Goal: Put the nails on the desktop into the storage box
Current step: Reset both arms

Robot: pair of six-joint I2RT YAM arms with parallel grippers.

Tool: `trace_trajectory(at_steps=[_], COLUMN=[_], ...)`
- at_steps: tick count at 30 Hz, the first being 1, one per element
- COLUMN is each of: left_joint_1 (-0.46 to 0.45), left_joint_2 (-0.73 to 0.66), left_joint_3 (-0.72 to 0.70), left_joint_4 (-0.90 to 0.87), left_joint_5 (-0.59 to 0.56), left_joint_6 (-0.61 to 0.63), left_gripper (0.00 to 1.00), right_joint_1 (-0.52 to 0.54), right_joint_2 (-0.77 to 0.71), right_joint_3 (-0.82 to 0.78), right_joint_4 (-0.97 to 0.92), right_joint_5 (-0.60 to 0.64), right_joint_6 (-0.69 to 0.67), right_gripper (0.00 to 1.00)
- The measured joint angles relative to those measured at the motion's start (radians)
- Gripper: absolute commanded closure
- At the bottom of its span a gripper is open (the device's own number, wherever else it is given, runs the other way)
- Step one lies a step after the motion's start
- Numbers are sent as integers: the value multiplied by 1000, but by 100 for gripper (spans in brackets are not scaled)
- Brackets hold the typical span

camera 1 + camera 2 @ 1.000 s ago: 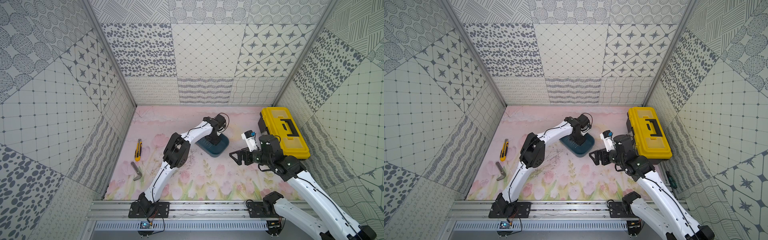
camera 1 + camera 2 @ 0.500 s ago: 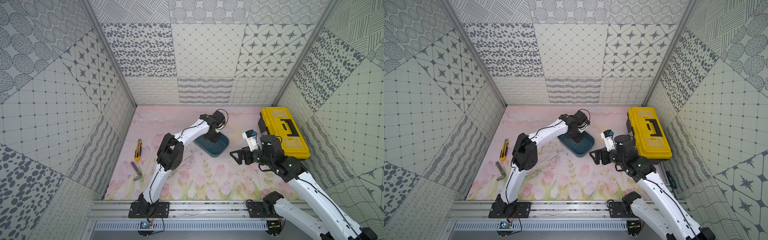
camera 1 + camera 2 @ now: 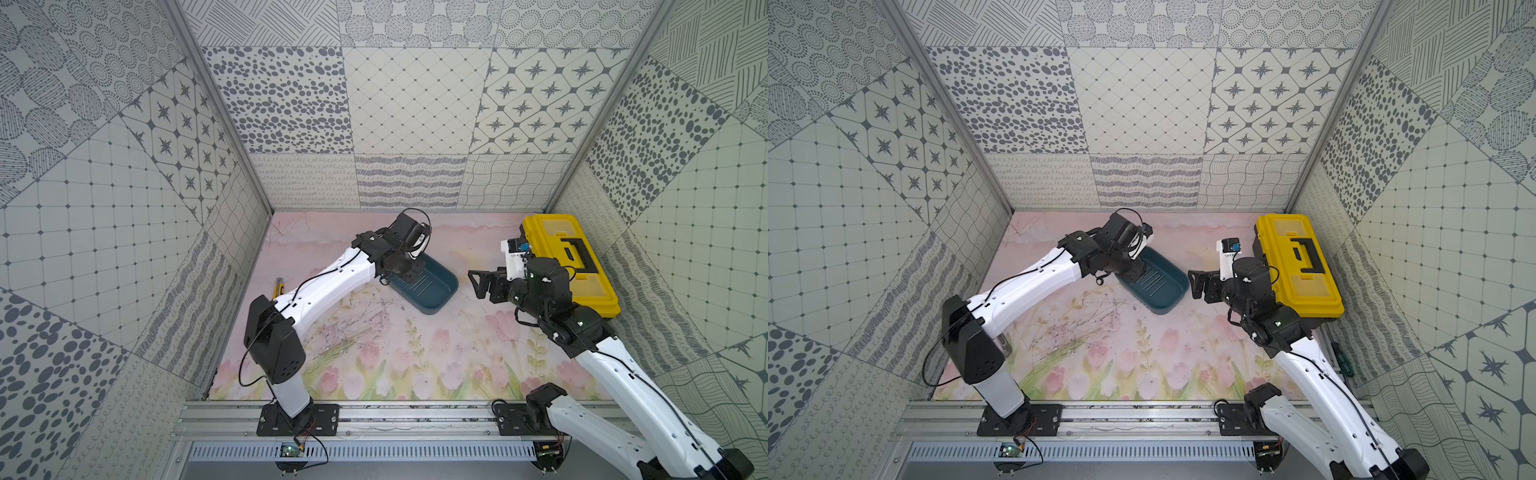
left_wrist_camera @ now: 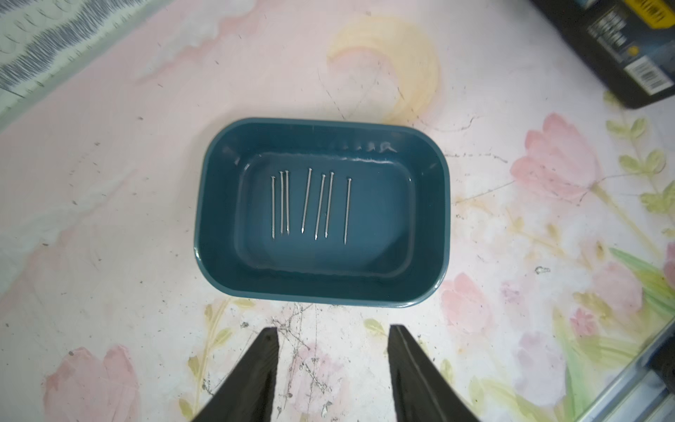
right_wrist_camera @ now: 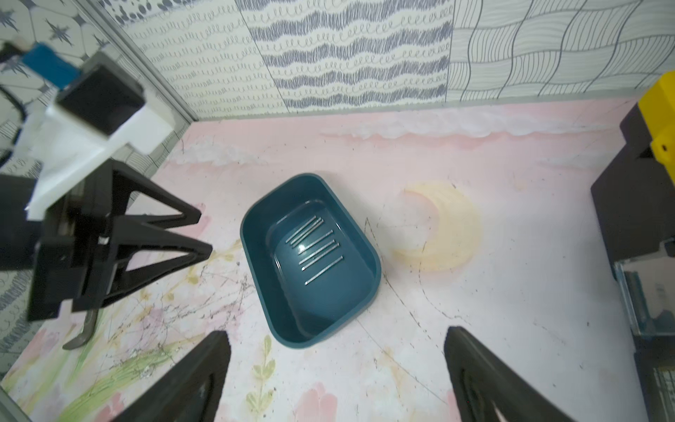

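Though beside storage box, left jaws clear of nails

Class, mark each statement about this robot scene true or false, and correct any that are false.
1. Seven nails lie inside the storage box. True.
2. The left gripper is holding a nail. False: it is open, with nothing between its fingers.
3. The yellow toolbox has its lid raised. False: the lid is shut.
4. The right gripper is open and empty. True.
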Motion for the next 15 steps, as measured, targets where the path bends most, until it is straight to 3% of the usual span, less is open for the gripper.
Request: trace_trajectory(at_steps=[2,6,7,9,15], left_joint_1=[11,36,39,45,50], left_joint_2=[-80,-256,-296,-392,-632], left_joint_3=[-70,-222,-257,-342,-589], left_joint_4=[29,90,107,155,335], left_joint_5=[-18,-91,-112,-158,-245], left_joint_6=[-22,-76,-87,-101,-51], left_gripper=[44,21,21,1,1], right_joint_1=[0,0,0,-1,-17], right_joint_2=[0,-2,7,40,160], right_joint_3=[-22,-66,-65,-56,-43], right_joint_4=[81,199,213,237,310], right_joint_5=[5,17,29,62,156], right_joint_6=[3,-38,-49,-78,-195], right_gripper=[3,3,3,3,3])
